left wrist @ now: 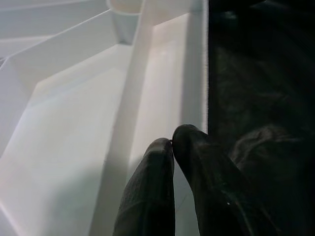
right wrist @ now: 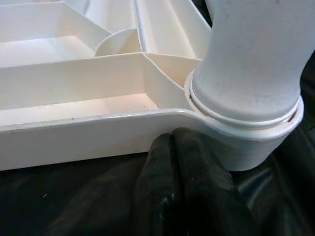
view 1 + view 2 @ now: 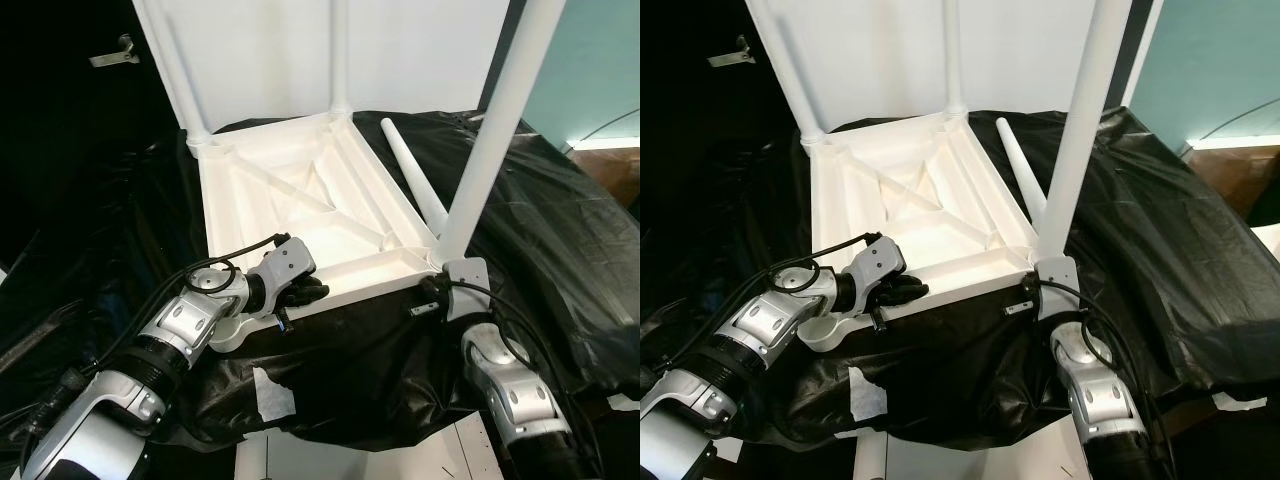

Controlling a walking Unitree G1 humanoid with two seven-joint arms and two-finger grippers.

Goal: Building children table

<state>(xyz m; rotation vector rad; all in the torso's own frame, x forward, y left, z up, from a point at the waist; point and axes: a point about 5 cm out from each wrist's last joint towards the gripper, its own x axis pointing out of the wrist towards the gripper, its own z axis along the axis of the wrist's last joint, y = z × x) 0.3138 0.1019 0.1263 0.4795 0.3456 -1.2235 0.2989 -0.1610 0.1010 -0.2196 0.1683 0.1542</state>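
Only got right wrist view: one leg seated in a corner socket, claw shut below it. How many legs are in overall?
Observer: Three stand in sockets. Yours is the near-right leg, above the right claw.
Operator: Fourth?
Observer: The loose leg lies on the black sheet, to the right of the upturned table top.
Operator: Left claw?
Observer: The left claw is shut, at the table's near rim beside the empty near-left socket.

The three upright table legs (image 3: pixel 500 120) run off the top edge; their ends are unseen.
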